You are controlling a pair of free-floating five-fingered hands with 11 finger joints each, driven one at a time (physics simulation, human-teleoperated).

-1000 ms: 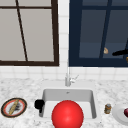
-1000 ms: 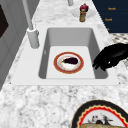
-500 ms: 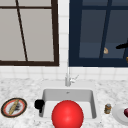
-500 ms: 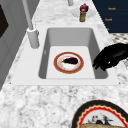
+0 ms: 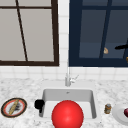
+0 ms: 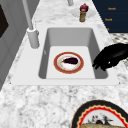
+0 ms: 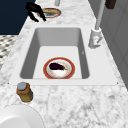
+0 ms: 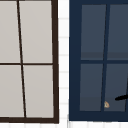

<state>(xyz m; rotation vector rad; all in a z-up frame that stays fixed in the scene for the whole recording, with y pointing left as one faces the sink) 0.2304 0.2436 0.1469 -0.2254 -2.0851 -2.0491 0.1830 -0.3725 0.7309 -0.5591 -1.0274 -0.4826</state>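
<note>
We are keeping our left robot hand [image 6: 110, 58] unmoved, fingers curled around nothing, at the sink's [image 6: 50, 32] front-left rim to the right of the counter plate [image 6: 68, 62].

No legible text, brand, number or sign in any view. Patterned plate [image 5: 14, 107] on the left counter — decorative motif only, no letters made out. Small jar [image 5: 107, 108] right of the sink [image 5: 67, 93] — label unreadable. Orange marks on the dark cabinet [image 6: 111, 15] at far right, left side view — too blurred to read.
</note>
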